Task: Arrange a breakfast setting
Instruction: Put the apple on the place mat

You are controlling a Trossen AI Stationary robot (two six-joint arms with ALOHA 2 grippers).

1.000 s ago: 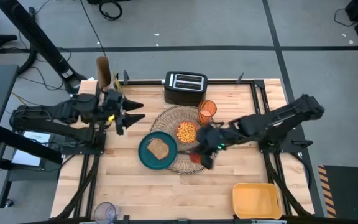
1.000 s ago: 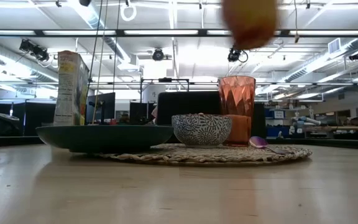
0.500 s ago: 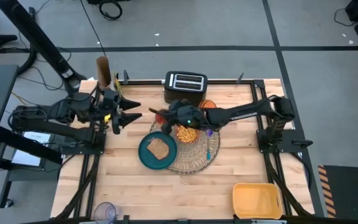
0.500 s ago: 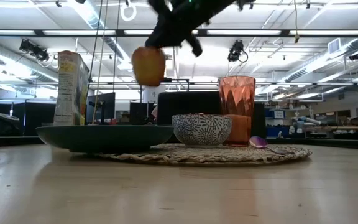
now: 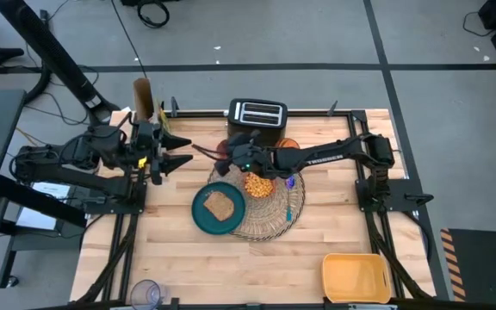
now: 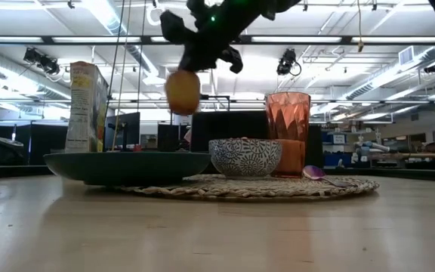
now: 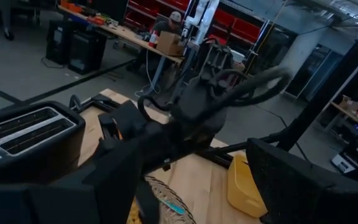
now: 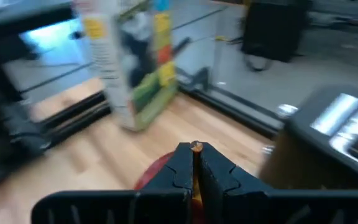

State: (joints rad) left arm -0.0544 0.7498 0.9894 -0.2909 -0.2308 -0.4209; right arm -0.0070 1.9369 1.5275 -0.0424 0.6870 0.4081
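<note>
My right gripper (image 5: pixel 231 160) reaches across the table from the right and is shut on the red-yellow apple (image 6: pixel 183 91), above the far left rim of the woven placemat (image 5: pixel 269 226). On the mat sit the teal plate (image 5: pixel 203 219) with the toast slice (image 5: pixel 220 205), the small bowl (image 5: pixel 258 182) and the blue-handled spoon (image 5: pixel 289 195). The orange cup (image 6: pixel 287 125) stands at the mat's far side, partly hidden by the arm in the high view. My left gripper (image 5: pixel 186 153) is open and empty at the table's left. My right gripper pinches the apple's stem (image 8: pixel 196 147) between its two shut fingertips. The fingers come from above, slanting from the table's right. The apple (image 8: pixel 153 179) hangs below them, clear of the table and the plate.
A black toaster (image 5: pixel 257 120) stands at the far edge behind the mat, a cereal box (image 5: pixel 142 99) at the far left. A yellow bin (image 5: pixel 356 277) sits at the near right, a clear cup (image 5: pixel 145 293) at the near left edge.
My right gripper has carried the apple from above the mat's near right side across to its far left, toward the left gripper, and then lowered it a little. It stays shut on the apple, which hangs clear throughout.
</note>
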